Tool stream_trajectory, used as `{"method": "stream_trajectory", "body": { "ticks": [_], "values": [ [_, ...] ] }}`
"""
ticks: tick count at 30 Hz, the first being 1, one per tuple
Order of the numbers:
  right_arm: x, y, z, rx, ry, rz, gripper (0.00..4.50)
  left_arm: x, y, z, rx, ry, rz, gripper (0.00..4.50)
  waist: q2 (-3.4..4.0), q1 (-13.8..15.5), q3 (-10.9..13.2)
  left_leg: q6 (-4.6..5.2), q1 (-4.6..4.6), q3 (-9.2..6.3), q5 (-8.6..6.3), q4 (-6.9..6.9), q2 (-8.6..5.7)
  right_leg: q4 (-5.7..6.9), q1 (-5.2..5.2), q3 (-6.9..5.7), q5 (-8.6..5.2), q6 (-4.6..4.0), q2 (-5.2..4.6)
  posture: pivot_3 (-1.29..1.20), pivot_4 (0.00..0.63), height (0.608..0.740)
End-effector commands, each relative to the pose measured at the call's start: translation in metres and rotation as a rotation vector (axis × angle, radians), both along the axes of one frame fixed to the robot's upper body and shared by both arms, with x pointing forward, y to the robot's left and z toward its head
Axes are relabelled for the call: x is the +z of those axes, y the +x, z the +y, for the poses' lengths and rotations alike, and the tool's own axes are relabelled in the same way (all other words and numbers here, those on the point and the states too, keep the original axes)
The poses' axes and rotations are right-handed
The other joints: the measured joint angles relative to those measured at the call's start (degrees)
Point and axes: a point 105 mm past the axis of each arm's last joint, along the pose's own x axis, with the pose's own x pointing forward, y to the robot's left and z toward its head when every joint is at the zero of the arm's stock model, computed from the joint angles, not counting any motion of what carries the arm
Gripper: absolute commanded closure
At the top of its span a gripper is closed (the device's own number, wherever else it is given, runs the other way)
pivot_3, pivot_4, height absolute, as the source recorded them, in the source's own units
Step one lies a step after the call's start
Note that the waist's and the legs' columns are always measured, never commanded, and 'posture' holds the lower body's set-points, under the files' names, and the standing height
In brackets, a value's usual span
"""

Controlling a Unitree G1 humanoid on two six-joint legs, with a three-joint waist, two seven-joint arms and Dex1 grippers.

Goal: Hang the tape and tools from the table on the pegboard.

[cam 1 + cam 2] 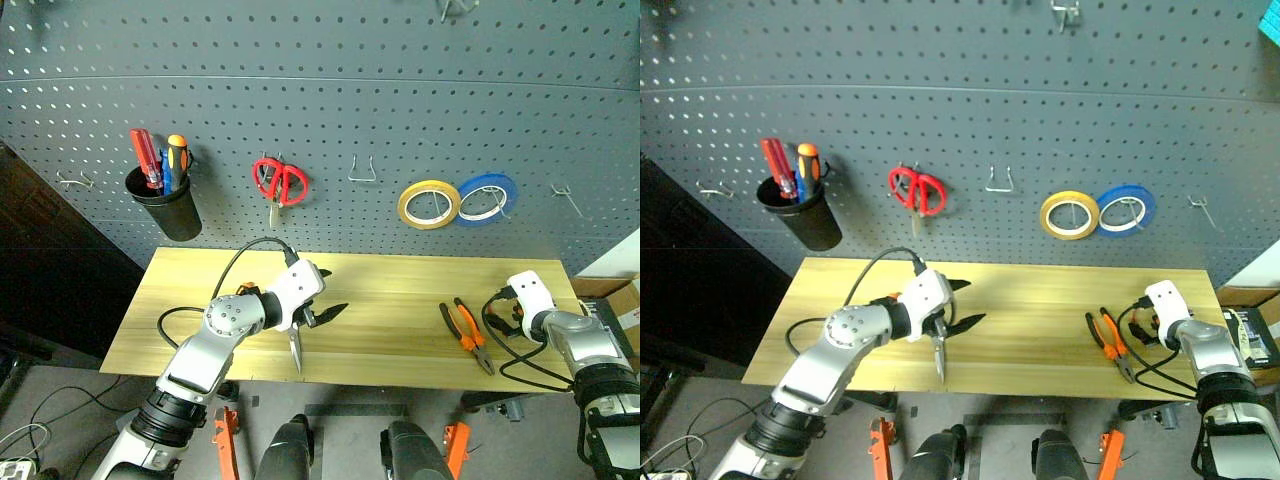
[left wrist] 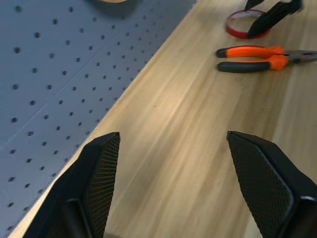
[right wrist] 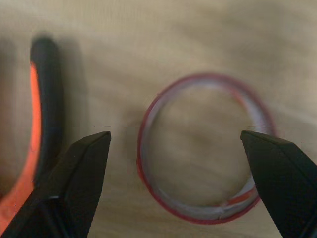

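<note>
Lengthwise, pliers [image 1: 463, 333] point toward the table [image 1: 400, 280] front edge.

Red tape [image 3: 205, 148] flat on table [image 3: 148, 39] between spread tool [image 3: 176, 173] fingers, pliers [image 3: 42, 114] beside.

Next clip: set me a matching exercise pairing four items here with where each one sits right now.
Things:
1. orange-and-black-handled pliers
2. red-handled scissors
3. yellow ring-shaped tape roll
4. thin red tape ring

Places:
A. hanging on the dark grey pegboard, beside the blue roll
B. flat on the wooden table, under the open right gripper
C. lying on the table beside the red ring
D. hanging on the pegboard, right of the black cup

Pairs: 1-C, 2-D, 3-A, 4-B
</note>
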Motion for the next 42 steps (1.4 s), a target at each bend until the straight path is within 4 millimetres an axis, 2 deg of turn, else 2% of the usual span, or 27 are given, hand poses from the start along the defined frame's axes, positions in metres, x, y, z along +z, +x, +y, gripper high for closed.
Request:
{"method": "stream_trajectory", "body": {
  "ticks": [1, 3, 11, 14, 15, 19, 22, 25, 28, 30, 33, 37, 39, 42],
  "values": [
    [-0.003, 0.002, 0.002, 0.062, -0.033, 0.029, 0.18, 0.013, -0.009, -0.006, -0.052, -0.042, -0.016, 0.82, -0.06, -0.18, 0.03, 0.00, 0.01, 0.02, 0.00, 0.01, 0.00, 0.00, 0.01, 0.02, 0.00, 0.00, 0.00, -0.07, 0.223, 0.740],
    [-0.009, -0.001, 0.002, 0.066, -0.033, 0.061, 0.59, 0.013, -0.011, -0.008, -0.062, -0.051, -0.007, 0.80, -0.11, -0.14, 0.05, 0.00, 0.02, -0.01, 0.00, 0.03, 0.01, 0.01, 0.02, -0.01, 0.01, 0.01, 0.01, -0.06, 0.218, 0.740],
    [-0.022, -0.007, -0.003, 0.072, -0.057, 0.160, 3.31, 0.024, -0.021, -0.019, -0.139, -0.107, -0.021, 0.80, -0.24, 0.25, -0.02, -0.01, 0.13, -0.02, 0.00, 0.12, 0.00, 0.00, 0.18, 0.00, 0.08, 0.13, 0.01, -0.06, 0.198, 0.740],
    [-0.023, -0.008, -0.002, 0.024, 0.027, 0.169, 4.34, 0.022, -0.030, -0.022, -0.196, -0.118, 0.016, 0.80, -0.33, 0.33, -0.07, -0.01, 0.13, -0.03, 0.01, 0.14, 0.00, 0.00, 0.19, 0.00, 0.11, 0.17, 0.01, -0.06, 0.193, 0.740],
    [-0.023, -0.008, -0.002, 0.003, 0.055, 0.165, 4.47, 0.020, -0.034, -0.022, -0.221, -0.119, 0.037, 0.80, -0.38, 0.33, -0.10, -0.01, 0.13, -0.03, 0.01, 0.15, 0.00, 0.00, 0.20, 0.00, 0.12, 0.18, 0.01, -0.07, 0.191, 0.740],
    [-0.015, -0.006, -0.011, -0.071, 0.095, 0.112, 4.47, 0.018, -0.037, -0.020, -0.241, -0.131, 0.055, 0.80, -0.38, 0.41, -0.11, -0.01, 0.12, -0.04, 0.01, 0.15, 0.00, -0.01, 0.20, 0.00, 0.12, 0.17, 0.01, -0.09, 0.189, 0.740],
    [0.004, -0.001, -0.022, -0.091, 0.066, 0.001, 4.47, 0.028, -0.038, -0.021, -0.287, -0.182, 0.074, 0.80, -0.37, 0.59, -0.10, -0.01, 0.10, -0.04, 0.01, 0.15, -0.02, -0.01, 0.19, -0.01, 0.12, 0.17, 0.00, -0.10, 0.188, 0.740],
    [0.035, -0.001, -0.030, -0.092, 0.006, -0.148, 4.47, 0.041, -0.035, -0.023, -0.312, -0.234, 0.079, 0.80, -0.30, 0.59, -0.08, -0.01, -0.03, -0.02, 0.01, 0.15, -0.03, 0.01, 0.05, 0.01, 0.12, 0.17, -0.02, -0.11, 0.193, 0.740],
    [0.081, -0.011, -0.031, -0.109, -0.060, -0.337, 4.47, 0.048, -0.034, -0.028, -0.333, -0.247, 0.103, 0.80, -0.13, 0.30, -0.03, -0.01, -0.12, 0.01, 0.01, 0.14, -0.02, 0.01, -0.06, 0.04, 0.12, 0.18, -0.03, -0.13, 0.198, 0.740],
    [0.106, -0.025, -0.019, -0.116, -0.065, -0.439, 4.47, 0.052, -0.034, -0.034, -0.349, -0.250, 0.113, 0.80, -0.09, -0.21, -0.03, -0.01, -0.21, 0.04, 0.01, 0.13, 0.00, 0.06, -0.18, 0.07, 0.12, 0.19, -0.02, -0.14, 0.202, 0.740],
    [0.126, -0.041, -0.003, -0.126, -0.076, -0.528, 4.47, 0.061, -0.033, -0.039, -0.355, -0.281, 0.101, 0.80, -0.11, -1.11, -0.03, -0.01, -0.24, 0.07, 0.01, 0.13, 0.06, 0.10, -0.27, 0.08, 0.12, 0.19, 0.03, -0.15, 0.205, 0.740],
    [0.165, -0.061, 0.049, -0.077, -0.055, -0.793, 4.47, 0.073, -0.031, -0.046, -0.360, -0.339, 0.076, 0.80, -0.09, -1.40, -0.02, -0.01, -0.24, 0.04, 0.01, 0.14, 0.09, 0.12, -0.29, 0.07, 0.11, 0.20, 0.06, -0.17, 0.205, 0.740],
    [0.183, -0.062, 0.066, -0.057, -0.030, -0.899, 4.47, 0.076, -0.032, -0.048, -0.366, -0.360, 0.077, 0.80, -0.08, -1.57, -0.01, -0.01, -0.24, 0.10, 0.01, 0.13, 0.08, 0.14, -0.33, 0.16, 0.11, 0.20, 0.06, -0.17, 0.206, 0.740],
    [0.202, -0.052, 0.064, -0.069, -0.005, -0.984, 4.47, 0.077, -0.030, -0.051, -0.365, -0.369, 0.074, 0.80, -0.10, -1.55, 0.00, 0.01, -0.22, 0.37, 0.02, 0.18, 0.05, 0.10, -0.39, 0.49, 0.21, 0.37, 0.05, -0.17, 0.203, 0.740]
  ]
}}
